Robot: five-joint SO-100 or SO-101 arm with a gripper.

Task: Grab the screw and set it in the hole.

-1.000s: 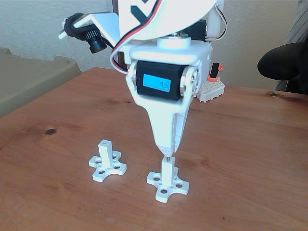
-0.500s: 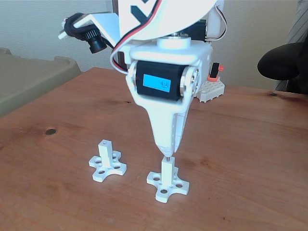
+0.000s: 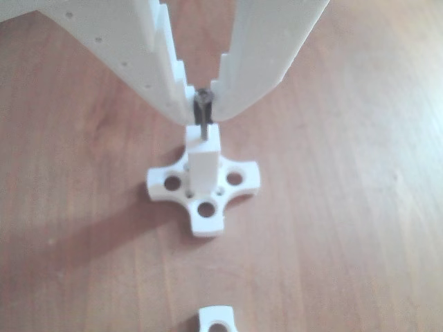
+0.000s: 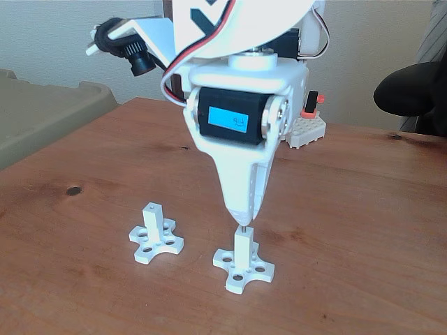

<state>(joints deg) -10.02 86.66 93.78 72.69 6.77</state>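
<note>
Where the two white plastic fingers of the gripper come together at their tips, a thin dark grey metal screw is pinched between them, standing upright with its shaft pointing down. Its lower end meets the top of a square white plastic post, at the small hole in the post's tip; how far the shaft sits inside cannot be told. The post rises from a cross-shaped white base with a larger round hole in each arm.

In the fixed view the same gripper points straight down, tapering to a narrow tip directly over the post, with a short dark sliver of the screw showing between tip and post. Above the fingers sits a black motor with a blue label.

To the left in this view, a second white post on a cross base stands apart, its top bare. Both pieces rest on a reddish-brown wooden table. Near the table's far edge lies a small white studded block carrying an orange and black part. A beige plastic bin sits beyond the table at left.
</note>
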